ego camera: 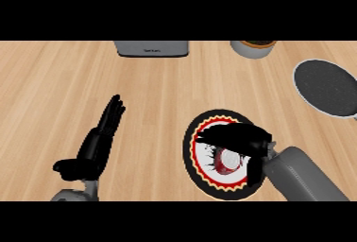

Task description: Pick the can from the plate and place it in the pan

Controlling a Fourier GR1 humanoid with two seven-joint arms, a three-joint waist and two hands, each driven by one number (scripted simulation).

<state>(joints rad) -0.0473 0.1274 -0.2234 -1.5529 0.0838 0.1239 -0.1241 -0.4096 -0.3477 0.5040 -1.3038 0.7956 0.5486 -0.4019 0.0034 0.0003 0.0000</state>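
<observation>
While the left hand [97, 142] is resting open at lower left, the right hand [233, 137] is curling over the can [228, 160], which is lying on the plate [199, 177], so lifting and carrying to the pan [327, 90] are, I judge, remaining.

Right hand [233, 137] curls over the can [227, 160] on the plate [199, 124] — pan [326, 88] lies beyond it to the right, left hand [97, 142] rests open on the worktop [174, 90]
</observation>
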